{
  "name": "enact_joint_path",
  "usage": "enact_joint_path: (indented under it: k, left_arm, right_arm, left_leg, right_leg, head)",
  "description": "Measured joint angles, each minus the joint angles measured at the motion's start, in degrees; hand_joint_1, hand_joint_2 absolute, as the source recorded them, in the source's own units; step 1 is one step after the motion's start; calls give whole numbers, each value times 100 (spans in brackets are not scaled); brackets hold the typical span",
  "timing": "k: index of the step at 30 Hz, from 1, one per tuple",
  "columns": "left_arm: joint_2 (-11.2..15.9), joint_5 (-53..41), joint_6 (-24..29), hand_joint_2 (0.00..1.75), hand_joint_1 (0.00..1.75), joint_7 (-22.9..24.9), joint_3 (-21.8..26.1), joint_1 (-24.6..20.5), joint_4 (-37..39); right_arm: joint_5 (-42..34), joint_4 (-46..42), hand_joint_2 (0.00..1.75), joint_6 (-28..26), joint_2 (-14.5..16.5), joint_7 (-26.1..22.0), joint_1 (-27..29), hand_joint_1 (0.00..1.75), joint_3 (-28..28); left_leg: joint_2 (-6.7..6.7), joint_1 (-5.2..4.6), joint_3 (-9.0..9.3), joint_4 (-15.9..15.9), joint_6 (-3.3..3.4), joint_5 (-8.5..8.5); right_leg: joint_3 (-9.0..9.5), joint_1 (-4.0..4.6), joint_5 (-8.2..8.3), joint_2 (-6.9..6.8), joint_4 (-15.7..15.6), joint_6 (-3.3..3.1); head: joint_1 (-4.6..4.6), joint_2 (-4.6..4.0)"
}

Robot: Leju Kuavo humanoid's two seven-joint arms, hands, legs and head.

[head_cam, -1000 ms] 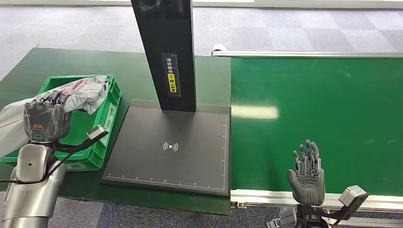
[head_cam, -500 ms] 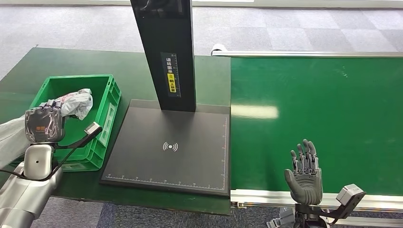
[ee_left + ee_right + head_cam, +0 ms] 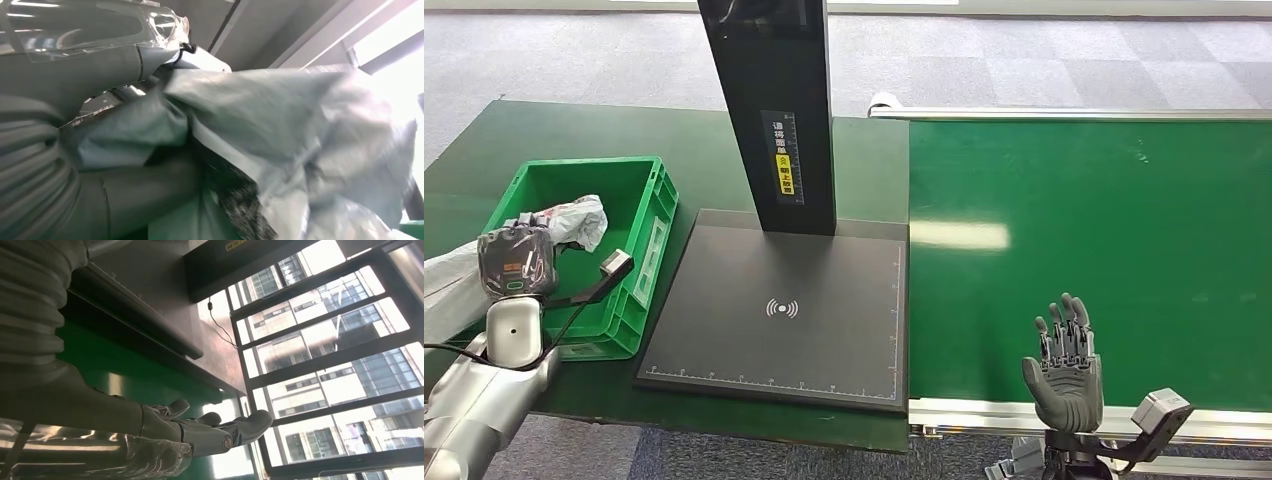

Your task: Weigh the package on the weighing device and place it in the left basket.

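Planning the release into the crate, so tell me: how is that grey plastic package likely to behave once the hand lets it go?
The package is crumpled film that sags around the left hand, so it is probably floppy. It will likely slump into the green basket, not roll.

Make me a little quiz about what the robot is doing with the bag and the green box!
1. True or false: the left hand holds the grey plastic package over the green basket.
2. What lies on the black weighing platform? A) the package B) a box C) nothing
3. Fill in: the right hand hovers open by the green ____ belt.

Key: 1 true; 2 C; 3 conveyor.
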Motion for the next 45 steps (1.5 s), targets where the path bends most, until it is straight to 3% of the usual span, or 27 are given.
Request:
enact_joint_path:
  k: [6, 11, 14, 18, 21, 25, 28, 34, 37, 42, 45]
  left_arm:
    - [-271, 0, 73, 175, 0, -473, 482, -269, 461]
    - [-476, 0, 106, 175, 0, -634, 863, -262, 450]
    - [-597, 98, 121, 175, 0, -1032, 1109, -148, 153]
    - [-921, 550, 125, 175, 0, -2248, 1661, 202, -1017]
    - [-1344, 966, 125, 175, 0, -3427, 2269, 377, -2023]
    - [-1867, 1604, 125, 175, 0, -4500, 2972, 446, -3091]
    - [-2228, 2220, 125, 175, 0, -5151, 3358, 472, -3793]
    - [-2728, 3055, 125, 175, 0, -6009, 3790, 590, -4688]
    - [-2925, 3752, 125, 175, 0, -6348, 3820, 788, -5188]
    - [-3119, 4104, 109, 175, 0, -6362, 3437, 1178, -5831]
    - [-2926, 5495, -345, 175, 0, -6048, 2855, 1437, -5874]
  right_arm:
    - [29, -107, 175, -95, 10, 55, 53, 0, 35]
    - [36, -183, 175, -121, 11, 58, 100, 0, 34]
    - [38, -241, 175, -138, 14, 60, 144, 0, 28]
    - [44, -345, 175, -194, 36, 74, 235, 0, 16]
    - [53, -387, 175, -249, 53, 77, 272, 0, 14]
    - [55, -428, 175, -302, 62, 68, 313, 0, 12]
    - [68, -434, 175, -309, 79, 57, 325, 0, 9]
    - [91, -434, 175, -316, 100, 28, 329, 0, 2]
    - [103, -431, 175, -324, 108, -27, 328, 0, 0]
    - [99, -420, 175, -335, 108, -78, 303, 0, -2]
    - [63, -418, 175, -372, 91, -121, 297, 0, -9]
  left_leg:
    - [4, -1, -1, 0, 0, -1]
    - [7, -1, -3, 0, 0, -1]
    - [7, -1, -3, 0, 0, -1]
    - [9, -1, -6, 1, 0, -1]
    - [12, -3, -9, 1, 1, -2]
    - [12, -3, -9, 1, 1, -3]
    - [11, -3, -9, 1, 1, -3]
    - [10, -1, -9, 0, 1, -3]
    - [12, -2, -9, 0, 1, -3]
    - [1, -5, -11, 1, 2, -5]
    - [7, -3, -5, 1, 1, -5]
  right_leg:
    - [-2, -1, 0, 1, 0, 0]
    - [-5, -1, 0, 3, -1, 0]
    - [-6, 0, 0, 3, -1, 0]
    - [-7, -1, 0, 4, -1, 0]
    - [-9, -3, 0, 6, -1, 0]
    - [-9, -4, 1, 8, -2, 1]
    - [-8, -3, 1, 8, -2, 1]
    - [-7, -2, 0, 8, -1, 1]
    - [-8, -2, 0, 8, -1, 1]
    - [-7, -5, -1, 0, -4, 2]
    - [-10, -4, -1, 3, -5, 1]
  head:
    - [1, 0]
    - [0, 0]
    - [-1, 0]
    - [1, 0]
    - [2, 0]
    - [-1, 0]
    - [-1, 0]
    - [0, 0]
    - [-1, 0]
    - [0, 0]
    - [-1, 0]
